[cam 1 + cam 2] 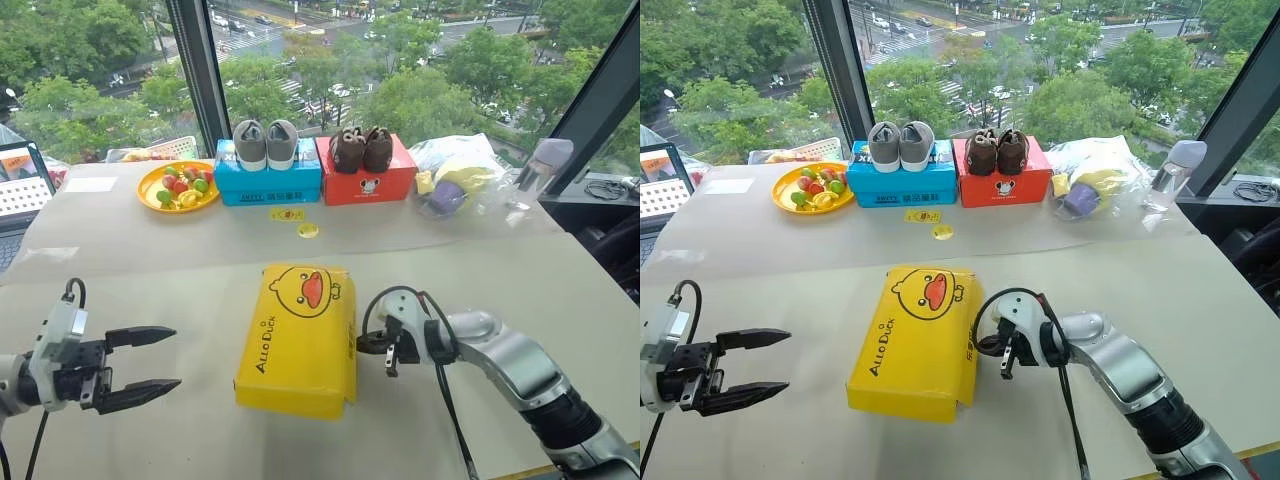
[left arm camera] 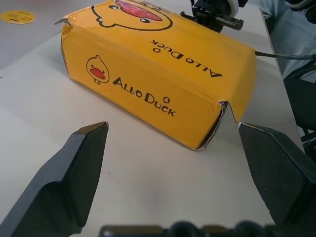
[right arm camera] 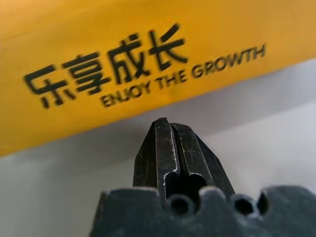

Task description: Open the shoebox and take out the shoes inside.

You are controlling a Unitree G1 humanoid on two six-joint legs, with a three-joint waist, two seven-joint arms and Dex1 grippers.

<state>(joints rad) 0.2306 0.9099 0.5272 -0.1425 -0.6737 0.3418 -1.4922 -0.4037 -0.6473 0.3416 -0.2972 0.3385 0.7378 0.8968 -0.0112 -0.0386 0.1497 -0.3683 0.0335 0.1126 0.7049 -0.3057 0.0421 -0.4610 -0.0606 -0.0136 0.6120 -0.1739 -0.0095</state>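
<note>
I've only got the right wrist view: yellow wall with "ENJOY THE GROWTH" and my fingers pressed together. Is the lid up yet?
Observer: No. The shoebox lies closed, duck face up, with the right hand at its right side wall.
Operator: Where is the left hand?
Observer: The left hand is open, to the box's left, apart from it, fingers pointing at it.
Operator: Anything behind the box?
Observer: A blue shoebox with a grey pair on top and a red shoebox with a brown pair stand at the far edge.
</note>
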